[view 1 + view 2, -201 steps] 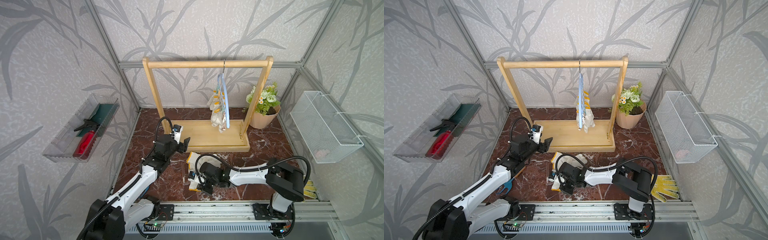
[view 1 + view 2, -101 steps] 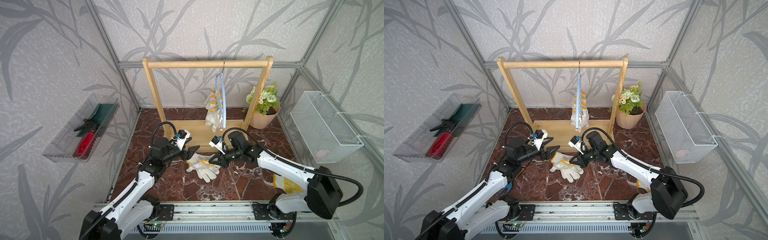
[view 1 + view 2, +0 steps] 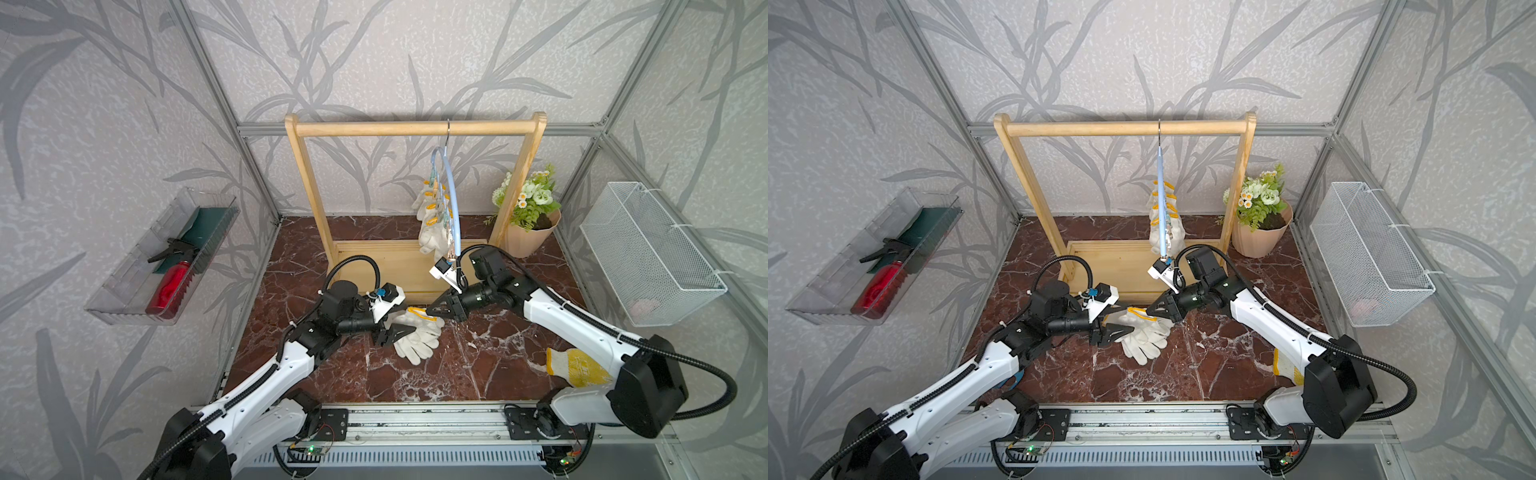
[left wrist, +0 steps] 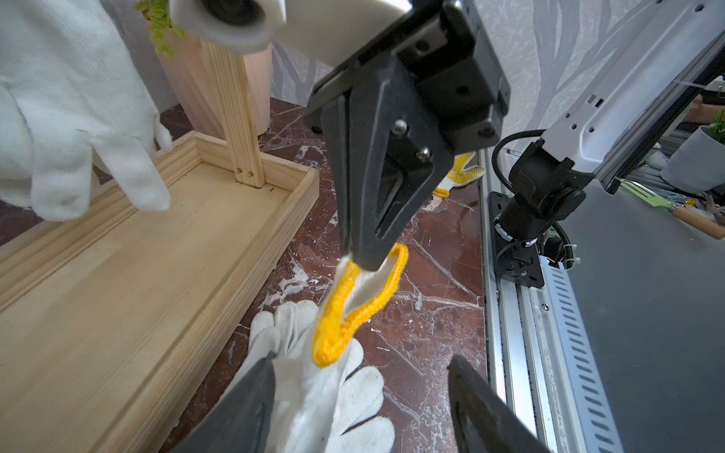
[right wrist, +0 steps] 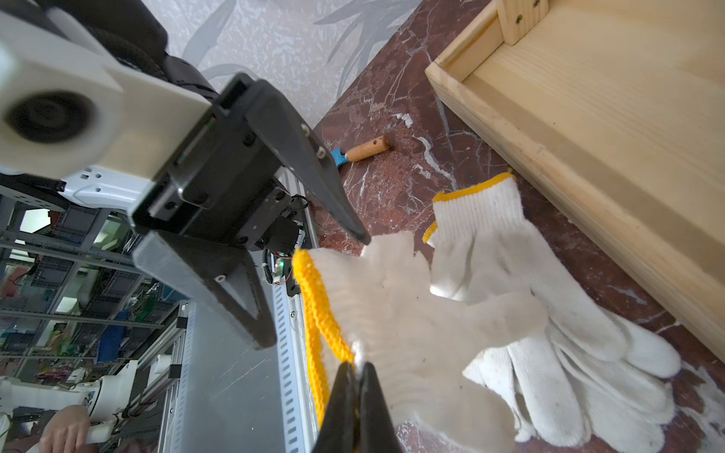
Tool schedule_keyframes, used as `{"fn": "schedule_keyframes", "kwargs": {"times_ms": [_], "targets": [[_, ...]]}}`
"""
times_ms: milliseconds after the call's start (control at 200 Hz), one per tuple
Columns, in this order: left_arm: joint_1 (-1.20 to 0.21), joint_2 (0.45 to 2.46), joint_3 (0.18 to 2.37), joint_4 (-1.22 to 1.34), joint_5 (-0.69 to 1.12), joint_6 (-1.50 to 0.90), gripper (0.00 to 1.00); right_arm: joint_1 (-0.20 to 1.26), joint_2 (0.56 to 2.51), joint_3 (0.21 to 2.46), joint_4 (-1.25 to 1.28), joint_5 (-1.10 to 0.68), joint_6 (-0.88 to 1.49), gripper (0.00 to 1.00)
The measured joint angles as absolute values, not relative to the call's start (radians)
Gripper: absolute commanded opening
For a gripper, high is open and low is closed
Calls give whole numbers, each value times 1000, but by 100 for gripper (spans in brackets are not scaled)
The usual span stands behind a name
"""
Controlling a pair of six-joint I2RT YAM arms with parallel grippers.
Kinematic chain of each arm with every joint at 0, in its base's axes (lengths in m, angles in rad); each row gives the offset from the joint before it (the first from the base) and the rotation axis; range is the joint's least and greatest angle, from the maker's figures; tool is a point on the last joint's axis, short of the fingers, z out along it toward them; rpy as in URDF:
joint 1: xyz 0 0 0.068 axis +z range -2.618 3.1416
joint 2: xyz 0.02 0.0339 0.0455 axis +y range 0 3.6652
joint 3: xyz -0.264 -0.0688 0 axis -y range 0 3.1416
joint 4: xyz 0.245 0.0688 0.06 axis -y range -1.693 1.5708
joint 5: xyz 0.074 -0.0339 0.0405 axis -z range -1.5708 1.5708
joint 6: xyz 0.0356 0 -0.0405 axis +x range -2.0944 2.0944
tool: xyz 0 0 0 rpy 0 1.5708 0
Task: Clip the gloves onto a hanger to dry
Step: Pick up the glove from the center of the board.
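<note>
My right gripper (image 3: 430, 309) is pinched fully together on the yellow-trimmed cuff of one white knitted cotton glove (image 5: 412, 313), just in front of the base tray (image 3: 374, 266) of the pale wooden rack (image 3: 411, 128). I hold it by the cuff edge because that is the part a clip must bite. A grip there also lets the glove's fingers dangle instead of bunching. They trail down toward the small heap of matching white gloves (image 3: 419, 343) on the red marble floor (image 3: 457, 374) before the rack. I cannot tell whether they have fully left the heap.

My left gripper (image 4: 361, 359) stands wide, one jaw on either side of the hanging glove just below the cuff, gripping nothing. I judge it is placed there to take the far side of the cuff, so that both grippers can stretch the opening flat between them.

The light blue clip hanger (image 3: 455, 199) hangs from the rack's top bar, toward its right-hand post, with several white gloves (image 3: 430, 226) already pegged on it. The held glove is below and in front of it, so the carry up looks short. A yellow-patterned glove (image 3: 577, 365) lies well out in front of the rack, off to its right. It is no concern of mine.
</note>
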State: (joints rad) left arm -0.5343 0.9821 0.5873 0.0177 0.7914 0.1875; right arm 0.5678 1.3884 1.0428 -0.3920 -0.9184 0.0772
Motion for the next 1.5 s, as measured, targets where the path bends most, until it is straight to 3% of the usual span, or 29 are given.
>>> {"fn": "schedule_keyframes", "kwargs": {"times_ms": [105,320,415,515,570,615,705,795,875,1150,1500], "targets": [[-535,1010,588,21,779,196,59,567,1389,1055,-394,-941,77,0],[-535,1055,599,63,758,202,56,567,1425,1055,-384,-973,80,0],[-535,1065,616,78,752,208,50,564,1438,1052,-371,-981,83,0],[-535,1073,630,99,753,208,36,564,1439,1052,-357,-987,86,0],[-535,1080,638,108,761,207,10,563,1439,1052,-346,-988,89,0],[-535,1086,641,112,766,203,2,561,1439,1051,-334,-988,95,0],[-535,1097,648,119,771,196,1,545,1437,1034,-293,-987,114,9],[-535,1098,648,121,771,187,0,521,1419,996,-242,-972,134,35],[-535,1097,648,130,764,174,0,505,1372,931,-165,-941,140,46],[-535,1086,662,174,706,102,0,494,1206,657,243,-875,192,52],[-535,1126,751,173,681,50,0,559,1202,625,449,-785,176,52]]}}
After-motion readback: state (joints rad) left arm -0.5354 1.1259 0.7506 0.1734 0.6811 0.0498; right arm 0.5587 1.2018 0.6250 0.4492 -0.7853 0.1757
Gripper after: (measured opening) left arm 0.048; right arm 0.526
